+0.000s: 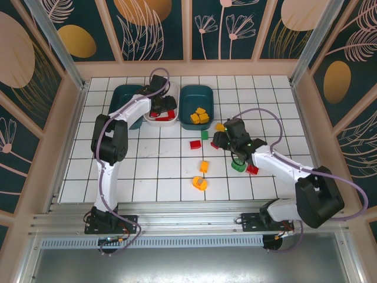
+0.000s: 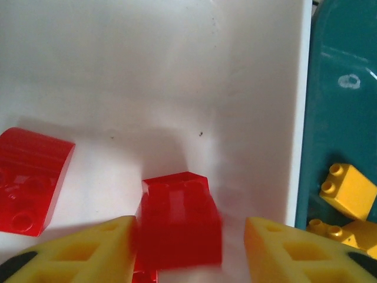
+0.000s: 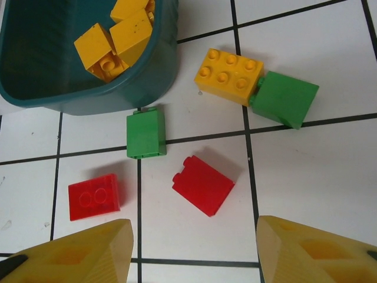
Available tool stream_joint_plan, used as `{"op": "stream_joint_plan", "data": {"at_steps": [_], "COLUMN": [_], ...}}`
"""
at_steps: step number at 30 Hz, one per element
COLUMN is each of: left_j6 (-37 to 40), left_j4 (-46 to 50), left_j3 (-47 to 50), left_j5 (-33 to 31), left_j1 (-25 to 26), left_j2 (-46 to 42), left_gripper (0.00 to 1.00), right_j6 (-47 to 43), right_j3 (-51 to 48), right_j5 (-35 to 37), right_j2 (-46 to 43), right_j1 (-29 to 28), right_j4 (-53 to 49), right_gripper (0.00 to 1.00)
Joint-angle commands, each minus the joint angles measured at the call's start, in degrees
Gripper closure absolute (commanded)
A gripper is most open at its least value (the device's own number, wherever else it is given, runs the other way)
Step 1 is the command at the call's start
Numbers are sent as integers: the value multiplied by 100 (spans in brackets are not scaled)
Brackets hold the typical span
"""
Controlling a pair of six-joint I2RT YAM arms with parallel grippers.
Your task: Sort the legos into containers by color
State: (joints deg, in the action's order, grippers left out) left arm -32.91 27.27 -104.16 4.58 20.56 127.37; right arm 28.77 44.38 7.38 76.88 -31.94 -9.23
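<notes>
White tiling covers the tabletop (image 1: 165, 177), and the sort is judged partly complete.

**Near zone.** An orange ring piece (image 1: 199, 183) and an orange block (image 1: 204, 166) lie loose and unsorted. To their right, beside the right arm, a green piece (image 1: 238, 167) and a red piece (image 1: 252, 170) lie close together.

**Middle zone.** The right claw (image 3: 194, 233) hangs with its fingers apart and nothing between them, above a tilted red brick (image 3: 203, 184). Around it lie:
- a flat red brick (image 3: 94, 196);
- a green brick (image 3: 146, 134), just beside the right teal tub (image 3: 88, 103);
- a yellow six-stud brick (image 3: 230, 75), touching a second green brick (image 3: 284, 98).

**Far row.** The right teal tub holds yellow bricks (image 3: 115, 38). The white tub (image 2: 177, 71) holds red. The left claw (image 2: 189, 230) stands over it with fingers apart. A blurred red brick (image 2: 179, 218) sits between them, with a gap showing on one side. A red slope brick (image 2: 32, 177) lies on the tub floor. The left teal tub (image 1: 125, 94) shows no green in its visible part.

**Judgement.** Yellow and red are started and green is not begun. Roughly nine loose legos need placing.
</notes>
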Motion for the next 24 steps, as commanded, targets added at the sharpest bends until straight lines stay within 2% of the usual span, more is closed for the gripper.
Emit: {"op": "stream_joint_plan", "data": {"at_steps": [1,4,7,15,20,24], "left_j6": [90,150,54,-705,-998,-1021], "left_j4": [-15,-93,-415,-2013,-2232,-2150], "left_j3": [-24,152,779,3865,5195,5688], "left_j5": [196,303,418,390,145,-40], "left_j1": [-24,-20,-17,-18,-24,-25], "left_j2": [-124,-454,-1072,-3552,-4803,-5631], "left_gripper": [39,32,28,15,12,8], "right_j6": [-309,-507,-606,-390,-176,-161], "right_j3": [343,608,940,1708,1972,2037], "right_j5": [7,125,100,387,549,417], "right_j2": [384,765,1191,2411,2854,3095], "right_j1": [17,-85,-164,-442,-523,-554], "right_j4": [-70,8,70,-17,-29,114], "right_gripper": [42,42,42,45,45,46]}}
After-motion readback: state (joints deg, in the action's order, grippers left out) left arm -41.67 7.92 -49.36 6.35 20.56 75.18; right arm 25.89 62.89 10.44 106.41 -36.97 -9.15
